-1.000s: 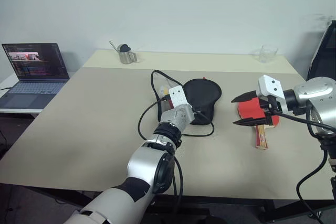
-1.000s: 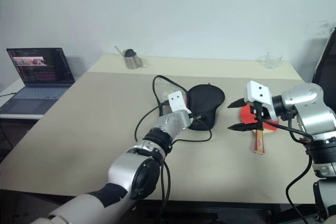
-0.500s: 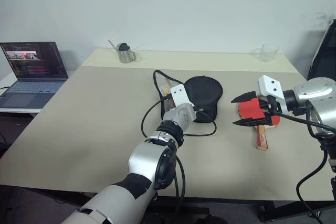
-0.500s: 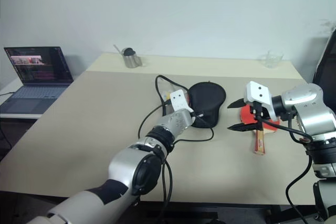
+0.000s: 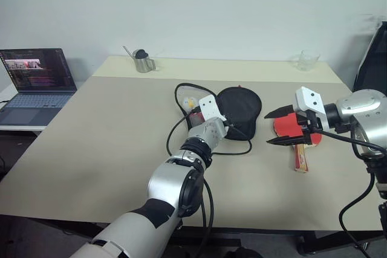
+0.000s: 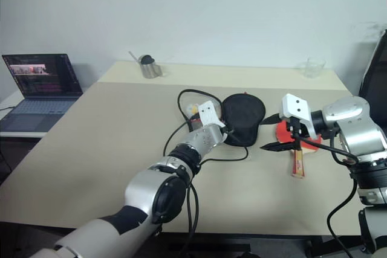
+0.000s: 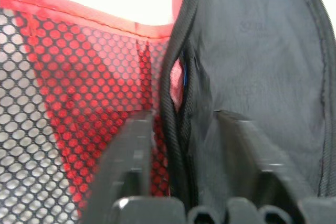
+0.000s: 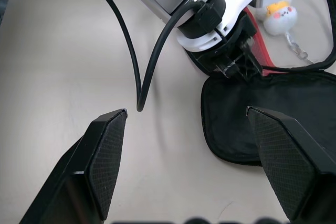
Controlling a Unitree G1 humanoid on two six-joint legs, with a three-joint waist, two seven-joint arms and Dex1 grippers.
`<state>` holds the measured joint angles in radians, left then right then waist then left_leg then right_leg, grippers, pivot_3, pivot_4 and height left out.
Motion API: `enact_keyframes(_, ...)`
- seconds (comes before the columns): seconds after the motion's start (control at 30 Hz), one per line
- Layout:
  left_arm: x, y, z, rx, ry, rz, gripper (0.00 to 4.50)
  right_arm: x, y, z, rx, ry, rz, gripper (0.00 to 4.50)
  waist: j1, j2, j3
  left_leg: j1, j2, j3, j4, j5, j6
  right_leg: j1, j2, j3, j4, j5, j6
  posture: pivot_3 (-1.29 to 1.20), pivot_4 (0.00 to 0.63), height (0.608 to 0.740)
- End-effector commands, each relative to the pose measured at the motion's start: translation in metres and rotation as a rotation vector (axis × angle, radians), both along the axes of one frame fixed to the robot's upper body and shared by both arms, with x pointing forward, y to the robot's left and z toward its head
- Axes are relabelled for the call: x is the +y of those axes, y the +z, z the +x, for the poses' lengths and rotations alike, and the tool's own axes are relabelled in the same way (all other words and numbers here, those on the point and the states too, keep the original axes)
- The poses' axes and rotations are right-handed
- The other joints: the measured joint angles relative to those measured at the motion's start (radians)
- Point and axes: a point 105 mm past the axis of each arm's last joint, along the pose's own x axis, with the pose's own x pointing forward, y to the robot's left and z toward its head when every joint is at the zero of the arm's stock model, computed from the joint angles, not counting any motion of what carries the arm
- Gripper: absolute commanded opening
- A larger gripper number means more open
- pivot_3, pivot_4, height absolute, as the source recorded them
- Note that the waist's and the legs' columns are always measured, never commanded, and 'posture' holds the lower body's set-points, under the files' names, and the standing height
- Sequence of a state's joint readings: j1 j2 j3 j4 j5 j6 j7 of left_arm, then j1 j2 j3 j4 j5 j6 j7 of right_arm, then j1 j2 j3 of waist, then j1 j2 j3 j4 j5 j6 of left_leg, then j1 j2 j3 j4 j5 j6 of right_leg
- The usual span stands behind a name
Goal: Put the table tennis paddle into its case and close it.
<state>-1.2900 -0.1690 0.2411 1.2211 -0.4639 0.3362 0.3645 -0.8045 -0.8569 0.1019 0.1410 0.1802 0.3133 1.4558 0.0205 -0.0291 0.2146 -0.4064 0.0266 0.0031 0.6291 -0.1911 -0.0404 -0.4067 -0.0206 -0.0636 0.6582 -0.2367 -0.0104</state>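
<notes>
The case (image 5: 240,109) lies near the middle of the counter (image 5: 109,143), black side up, soft and floppy by the look of its sagging edge. The left gripper (image 7: 181,145) sits at its open rim, one of its fingers (image 7: 128,150) against the red mesh side and the other on the black side. They straddle the edging, but whether they pinch it or stand loose I cannot tell.

The paddle (image 5: 297,132) lies flat on the counter to the case's right, handle toward the robot. The right gripper (image 5: 271,126) hovers between the two with its fingers spread wide, holding nothing.

The paddle is likely light and stiff, best taken by its wooden handle, since the rubber face lies too flat to pinch. The limp case needs its mouth held open by the edging.
</notes>
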Motion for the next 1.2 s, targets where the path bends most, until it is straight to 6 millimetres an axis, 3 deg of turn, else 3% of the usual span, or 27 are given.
enact_keyframes(0.03,-0.116,0.028,-0.051,-0.053,-0.29,-0.036,3.56,0.005,0.013,0.0,-0.049,0.025,0.009,3.97,-0.002,0.0,0.0,0.0,0.0,0.0,0.0,0.0,0.0,0.0,0.0,0.0,0.0,0.0,0.0,0.0,0.15,0.74)
enact_keyframes(0.1,-0.118,0.035,-0.05,-0.083,-0.338,-0.068,4.24,0.005,0.014,0.001,-0.051,0.026,0.011,3.97,-0.003,0.0,0.0,0.001,0.0,0.0,0.0,0.0,0.0,0.0,0.0,0.0,0.0,0.0,0.0,0.0,0.15,0.74)
enact_keyframes(0.3,-0.09,0.045,-0.034,-0.107,-0.366,0.019,4.24,0.001,0.018,0.003,-0.061,0.014,0.025,3.97,-0.003,0.0,0.0,0.0,0.0,0.0,0.0,0.0,0.0,0.0,0.001,0.0,0.001,0.0,0.0,0.0,0.15,0.74)
enact_keyframes(0.47,-0.054,0.105,-0.018,-0.381,-0.466,0.181,4.24,-0.01,0.021,0.005,-0.064,-0.028,0.037,3.97,-0.002,0.0,0.0,-0.003,0.0,0.0,0.0,0.001,-0.002,-0.003,0.001,0.0,0.001,0.0,0.0,0.0,0.15,0.74)
enact_keyframes(0.6,-0.018,0.104,-0.019,-0.394,-0.518,0.287,4.24,-0.019,0.022,0.005,-0.065,-0.063,0.042,3.97,-0.014,0.001,0.0,-0.002,0.001,0.001,-0.001,0.002,-0.004,-0.004,0.001,0.002,0.001,0.0,-0.001,0.0,0.15,0.74)
enact_keyframes(0.7,-0.002,0.098,-0.033,-0.433,-0.64,0.34,4.24,-0.025,0.022,0.005,-0.069,-0.091,0.046,3.97,-0.024,0.001,0.0,0.0,0.003,0.001,-0.002,0.002,-0.004,-0.004,0.001,0.004,0.003,-0.001,-0.002,0.0,0.15,0.74)
enact_keyframes(0.9,0.053,0.069,-0.046,-0.456,-0.799,0.541,4.24,-0.044,0.016,0.014,-0.097,-0.277,0.072,3.97,-0.024,0.001,0.0,0.003,0.004,0.002,-0.002,0.001,-0.001,-0.004,0.0,0.005,0.006,-0.001,-0.003,0.0,0.15,0.74)
enact_keyframes(1.07,0.104,0.093,-0.06,-0.582,-0.892,0.61,4.24,-0.062,-0.008,0.03,-0.038,-0.558,0.068,3.97,-0.022,0.001,0.0,0.002,0.004,0.003,-0.002,0.0,-0.001,-0.004,0.0,0.006,0.006,0.0,-0.005,0.0,0.15,0.74)
enact_keyframes(1.2,0.128,0.111,-0.074,-0.665,-0.964,0.645,4.24,-0.071,-0.017,0.037,0.035,-0.77,0.123,3.97,-0.02,0.001,0.0,0.001,0.004,0.002,-0.001,0.0,0.0,-0.004,0.0,0.005,0.005,0.0,-0.005,0.0,0.15,0.74)
